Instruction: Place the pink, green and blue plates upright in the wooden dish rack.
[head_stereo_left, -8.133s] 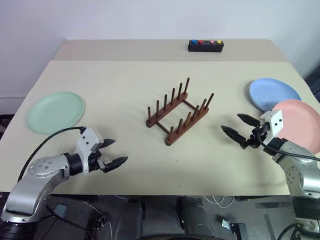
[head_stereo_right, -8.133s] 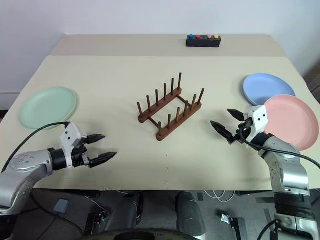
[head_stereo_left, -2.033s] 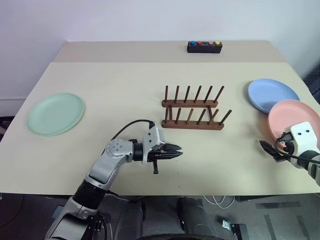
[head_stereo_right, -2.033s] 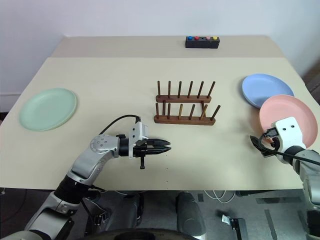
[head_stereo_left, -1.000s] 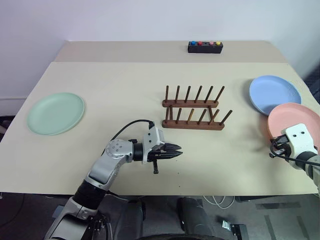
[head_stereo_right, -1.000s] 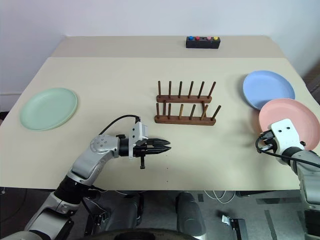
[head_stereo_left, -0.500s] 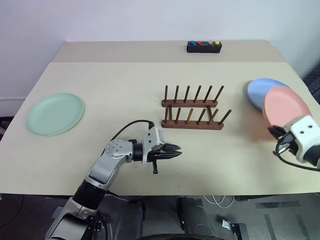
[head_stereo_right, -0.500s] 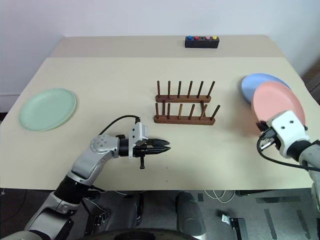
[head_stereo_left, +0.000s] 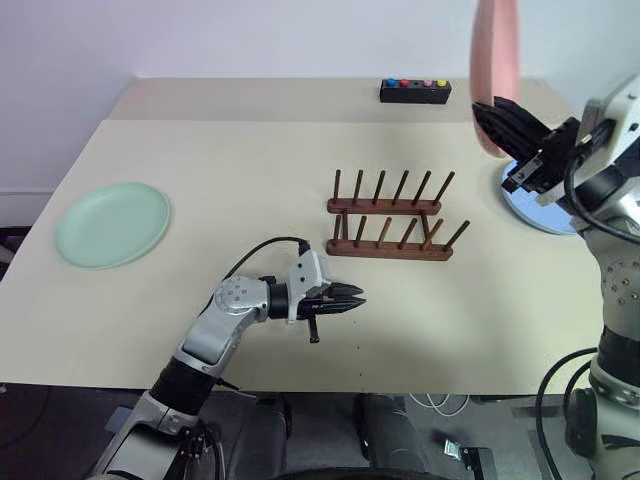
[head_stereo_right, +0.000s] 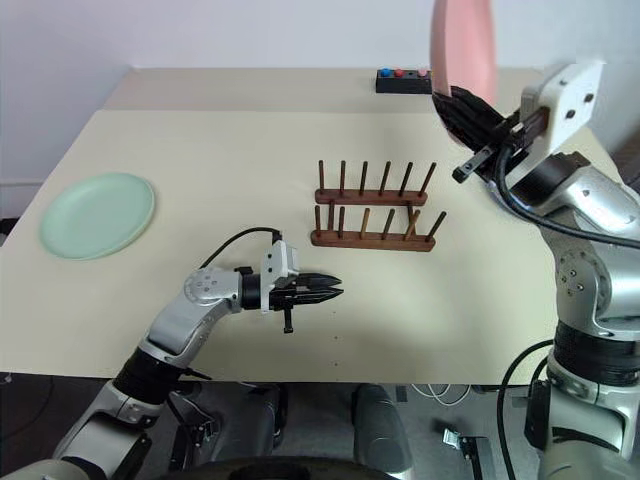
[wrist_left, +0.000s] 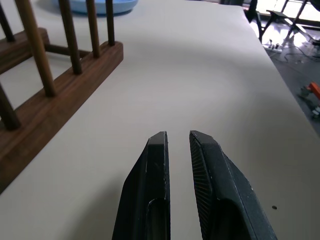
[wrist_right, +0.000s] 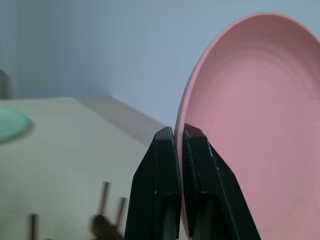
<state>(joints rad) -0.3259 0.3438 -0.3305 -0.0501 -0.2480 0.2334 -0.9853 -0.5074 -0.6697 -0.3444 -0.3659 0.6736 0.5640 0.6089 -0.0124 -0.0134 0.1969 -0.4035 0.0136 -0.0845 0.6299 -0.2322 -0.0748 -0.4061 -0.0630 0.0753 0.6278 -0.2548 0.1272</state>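
My right gripper (head_stereo_left: 484, 109) is shut on the lower rim of the pink plate (head_stereo_left: 495, 55) and holds it upright, edge-on, high over the table to the right of the wooden dish rack (head_stereo_left: 390, 226). The wrist view shows its fingers (wrist_right: 167, 150) pinching that rim. No plates stand in the rack at the table's middle. The blue plate (head_stereo_left: 536, 209) lies flat at the right, partly behind my right arm. Far left, the green plate (head_stereo_left: 112, 223) lies flat. My left gripper (head_stereo_left: 356, 297) rests low in front of the rack, shut with a thin gap and holding nothing.
A black box with coloured buttons (head_stereo_left: 415, 91) sits at the table's far edge behind the rack. The table's right edge runs just past the blue plate. Open tabletop lies between the green plate and the rack.
My right gripper has lifted the pink plate off the table, up and toward the rack, tipping it from flat to upright. The left arm has moved across to the front of the rack.
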